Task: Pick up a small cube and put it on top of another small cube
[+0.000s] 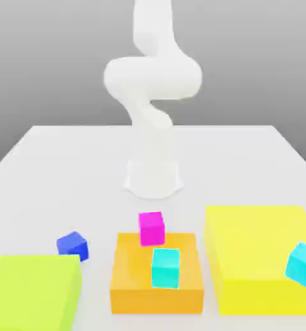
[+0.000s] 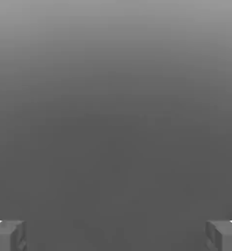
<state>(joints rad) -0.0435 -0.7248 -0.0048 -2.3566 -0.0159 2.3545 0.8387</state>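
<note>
Table (image 1: 65, 161): white, flat, carrying three low blocks along the near edge.

- Lime-green block (image 1: 33, 291): near corner at the exterior view's left.
- Orange block (image 1: 133, 271): near centre, between the other two blocks.
- Yellow block (image 1: 252, 252): exterior view's right, largest of the three.

Small cubes:
- Blue cube (image 1: 73, 245): on the table surface, just beyond the far right corner of the lime-green block, left of the orange block. Nothing resting on it.
- Turquoise cube (image 1: 165, 268): on top of the orange block, toward its near edge. Top face bare.
- Magenta cube (image 1: 152, 228): at the far edge of the orange block, just beyond the turquoise cube, slightly left of it.
- Sky-cyan cube (image 1: 303, 264): tilted, on the yellow block near its right edge, well apart from the others.

Arm (image 1: 152, 97): white, base at table centre, beyond the orange block; links rising and coiling upward, out of the top of the exterior view.

Gripper (image 2: 116, 235): fingertips (image 2: 8, 235) grey, wide apart at opposite edges of the hand view, nothing between them, plain grey background ahead.
</note>
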